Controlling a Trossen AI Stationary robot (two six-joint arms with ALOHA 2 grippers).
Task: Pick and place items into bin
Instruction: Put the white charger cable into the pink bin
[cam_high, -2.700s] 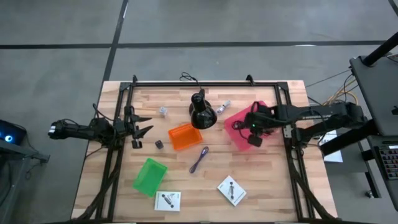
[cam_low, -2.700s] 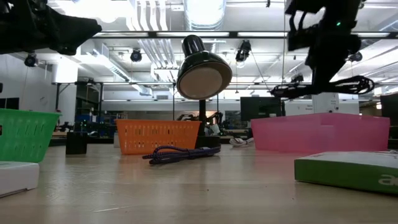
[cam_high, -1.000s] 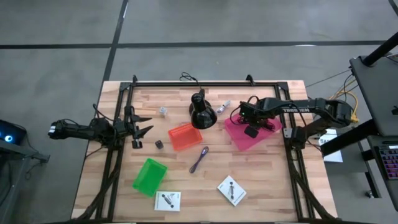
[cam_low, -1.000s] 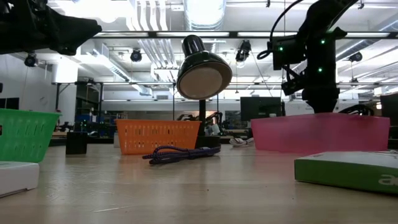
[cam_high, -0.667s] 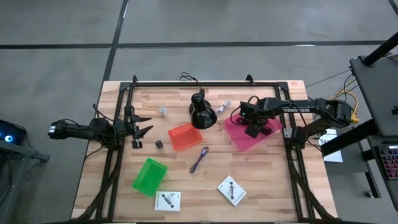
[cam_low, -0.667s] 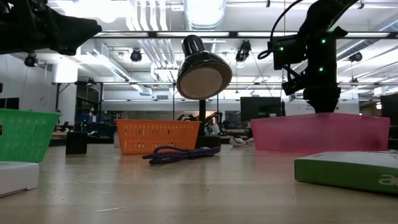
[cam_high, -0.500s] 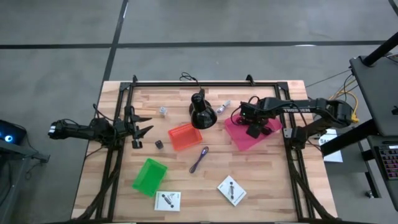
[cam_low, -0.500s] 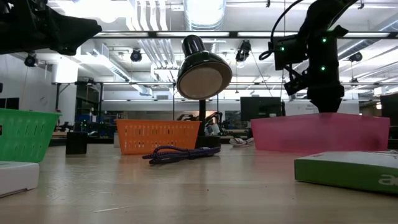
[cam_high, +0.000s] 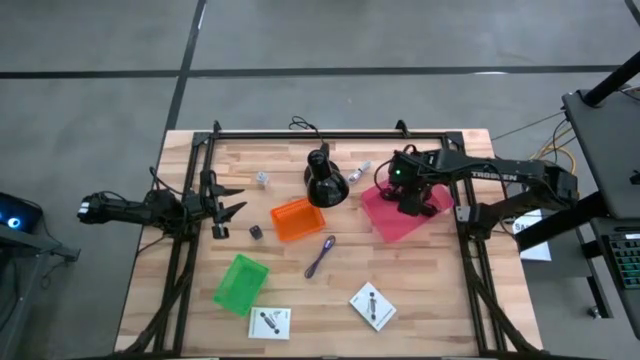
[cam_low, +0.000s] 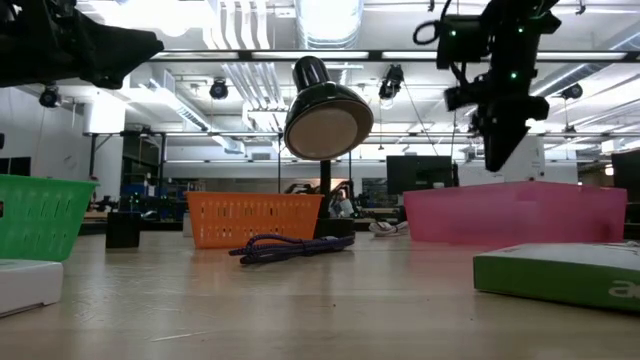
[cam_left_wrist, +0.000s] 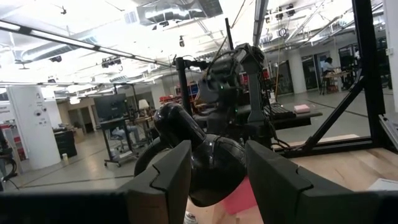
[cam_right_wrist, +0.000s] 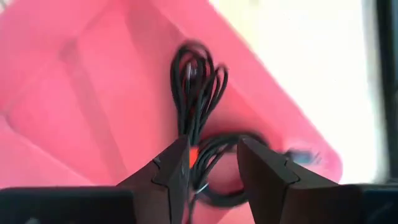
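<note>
Items for the bin are spread over the wooden table (cam_high: 420, 290), and going from left to right they start past the left gripper (cam_high: 228, 203), which waits at the left edge with its fingers (cam_left_wrist: 163, 180) spread apart and nothing between them. Just right of it sit a tiny dark cube (cam_high: 256, 231) and, farther back, a small silvery bit (cam_high: 263, 179). Near the front left lies a green bin (cam_high: 240, 284) with a white printed card (cam_high: 270, 323) close by at the near edge. An orange bin (cam_high: 295, 219) sits about mid-table, with the thin purple cord (cam_high: 321, 256) just to its near right. Behind the orange bin stands a black desk lamp (cam_high: 324, 177), and another small silvery bit (cam_high: 360, 169) lies right of it. A second white card (cam_high: 373, 306) rests near the front, right of centre. On the right is the pink bin (cam_high: 395, 222); a black coiled cable (cam_right_wrist: 200, 93) lies inside it on the bin floor. The right gripper (cam_high: 411, 197) hangs above the pink bin, clear of its rim in the low view, its fingers (cam_right_wrist: 168, 171) parted and empty, the cable apart from them below.
</note>
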